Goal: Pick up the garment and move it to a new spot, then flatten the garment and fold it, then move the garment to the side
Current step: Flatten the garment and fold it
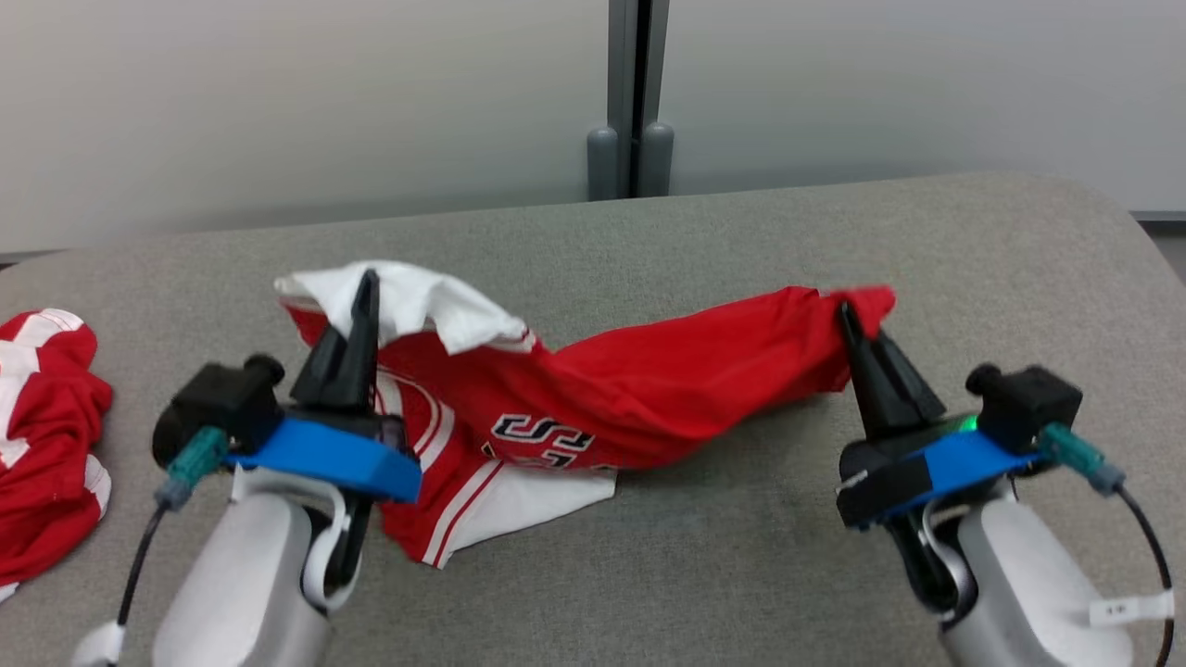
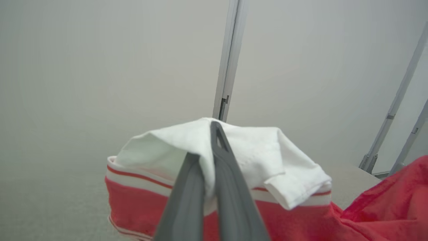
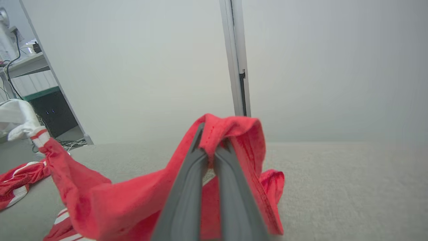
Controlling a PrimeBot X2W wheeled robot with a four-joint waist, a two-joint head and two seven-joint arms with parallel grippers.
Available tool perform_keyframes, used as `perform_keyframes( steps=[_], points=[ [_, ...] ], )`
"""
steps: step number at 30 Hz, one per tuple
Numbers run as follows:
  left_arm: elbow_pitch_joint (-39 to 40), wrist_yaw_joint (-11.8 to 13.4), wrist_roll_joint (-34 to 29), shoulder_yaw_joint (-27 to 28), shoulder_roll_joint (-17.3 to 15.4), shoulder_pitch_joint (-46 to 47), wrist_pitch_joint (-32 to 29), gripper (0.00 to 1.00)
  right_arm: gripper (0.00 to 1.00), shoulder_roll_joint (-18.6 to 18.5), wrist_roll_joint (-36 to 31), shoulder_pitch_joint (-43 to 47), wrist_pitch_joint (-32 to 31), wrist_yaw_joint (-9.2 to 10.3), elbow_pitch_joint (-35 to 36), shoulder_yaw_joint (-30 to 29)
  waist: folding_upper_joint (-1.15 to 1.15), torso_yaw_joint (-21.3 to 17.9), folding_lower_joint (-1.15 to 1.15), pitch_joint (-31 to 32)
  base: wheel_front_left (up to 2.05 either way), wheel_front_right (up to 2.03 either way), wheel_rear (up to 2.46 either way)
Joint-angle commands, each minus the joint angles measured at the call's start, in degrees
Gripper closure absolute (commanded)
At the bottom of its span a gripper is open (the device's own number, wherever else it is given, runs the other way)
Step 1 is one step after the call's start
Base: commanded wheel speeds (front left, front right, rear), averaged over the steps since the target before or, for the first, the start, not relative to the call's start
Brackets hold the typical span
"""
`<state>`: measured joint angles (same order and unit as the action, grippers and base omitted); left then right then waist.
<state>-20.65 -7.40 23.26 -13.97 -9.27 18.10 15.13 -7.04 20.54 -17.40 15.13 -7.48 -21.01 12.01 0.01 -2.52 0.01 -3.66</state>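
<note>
Two grippers hold the garment (image 1: 649, 389) in the head view. You see it strung between them above the grey table (image 1: 741, 556), sagging in the middle, where its lower folds rest on the surface. It is a red jersey of soft, thin knit, with white panels, red-and-white striped trim and dark lettering outlined in white. Your left gripper (image 1: 366, 287) is pinched shut on the white part at the garment's left end. Your right gripper (image 1: 845, 315) is pinched shut on the red edge at its right end. The table looks like coarse felt with a rounded far corner. Another red-and-white cloth (image 1: 42, 435) lies crumpled at its left edge, well apart.

In the left wrist view, you look along the smooth, tapering grey fingers (image 2: 230, 187), closed together on a white fold with a stitched hem (image 2: 294, 190). Below it run a white band, a thin red stripe and plain red knit.

In the right wrist view, the fingers (image 3: 187, 201) meet on a seamed red edge that drapes over their tips. From there the cloth hangs in loose, wrinkled folds down to the table (image 3: 334, 187) and stretches away left towards the white end (image 3: 20, 120).
</note>
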Motion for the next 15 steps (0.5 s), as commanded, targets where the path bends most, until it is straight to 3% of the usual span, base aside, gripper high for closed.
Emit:
perform_keyframes(
  steps=[1, 8, 15],
  points=[
    [-0.46, -0.11, -0.61, -1.37, -1.50, 4.97, 0.02, 1.00, 1.00, -0.81, 0.58, -4.87, 0.02, -0.03, -0.79, 0.60, -0.01, 0.31, -0.01, -1.80, 0.00, 0.00, 0.00],
    [-4.55, -0.11, 0.25, -3.63, -5.14, 24.52, 0.02, 1.00, 1.00, -2.21, 1.79, -24.59, 0.01, -0.03, -6.73, 2.98, -0.01, -0.60, -0.01, -7.97, 0.00, 0.00, 0.00],
    [-10.58, -0.11, 1.98, -6.37, -6.58, 42.98, 0.01, 1.00, 1.00, -3.24, 5.41, -43.24, 0.03, -0.03, -14.42, 3.56, -0.01, -0.91, -0.01, -12.94, 0.00, 0.00, 0.00]
  ],
)
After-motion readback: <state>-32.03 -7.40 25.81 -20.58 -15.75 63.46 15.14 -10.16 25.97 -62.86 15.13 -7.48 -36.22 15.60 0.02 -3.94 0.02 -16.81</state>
